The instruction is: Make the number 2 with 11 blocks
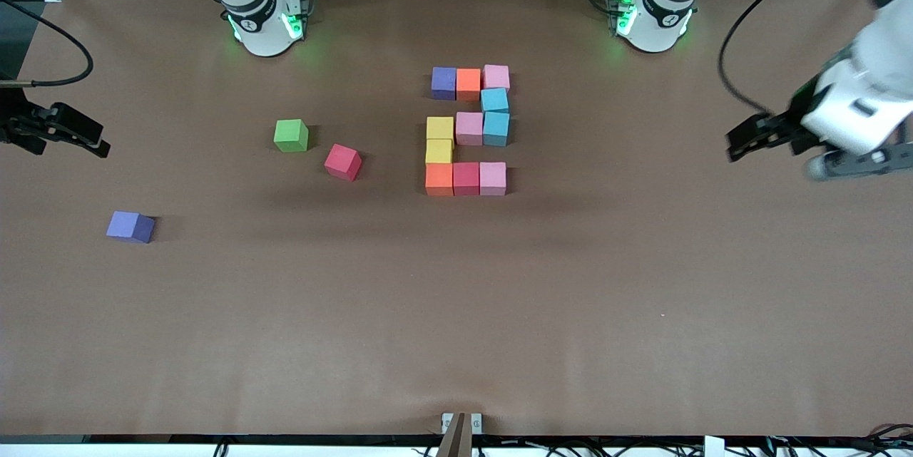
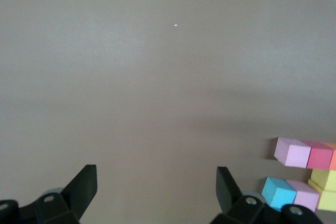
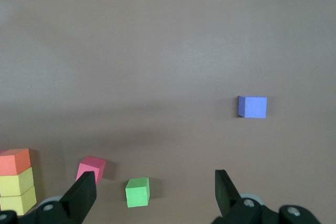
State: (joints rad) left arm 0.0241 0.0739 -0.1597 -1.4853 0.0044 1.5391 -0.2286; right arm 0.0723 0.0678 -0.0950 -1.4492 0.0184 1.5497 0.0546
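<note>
Loose purple matte cube lies nearest; blocky digit 2 of coloured cubes sits mid-surface.
I see left tool and right tool both spread, empty, hovering at the surface's ends.

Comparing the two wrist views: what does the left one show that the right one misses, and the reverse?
Only the left wrist view: the open left gripper, a pink matte cube with a red cube beside it, a light blue cube and another pink cube.

Only the right wrist view: the open right gripper, a loose green cube, a loose red cube and a loose purple cube.

Both: bare brown table, plus yellow cubes and an orange cube of the digit.
</note>
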